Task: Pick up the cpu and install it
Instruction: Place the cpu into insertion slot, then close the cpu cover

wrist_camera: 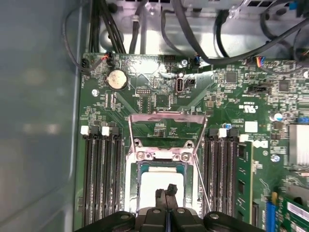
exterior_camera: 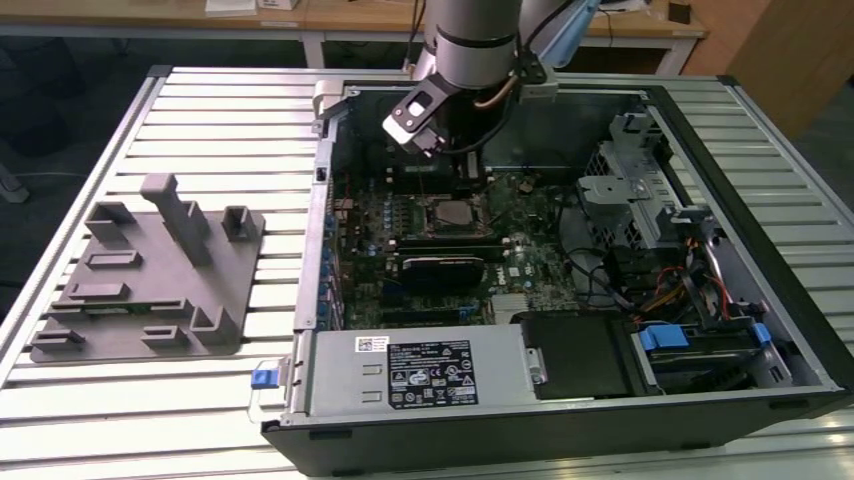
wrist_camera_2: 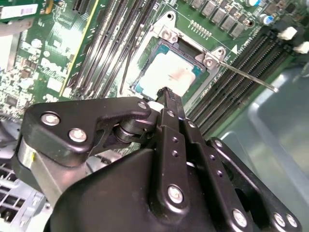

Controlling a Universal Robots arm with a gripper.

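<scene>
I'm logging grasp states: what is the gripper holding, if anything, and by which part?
Nothing. In the first wrist view the gripper is shut with nothing between its fingers, over the cpu lying in the socket.

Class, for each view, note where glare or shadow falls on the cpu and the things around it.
In the first wrist view, glare washes the cpu top almost white, and the gripper stands dark against it. In the second wrist view, the same top is pale and overlit. In the exterior view, the cpu looks duller grey, and the computer case interior is dim beside the bright slatted table.
</scene>
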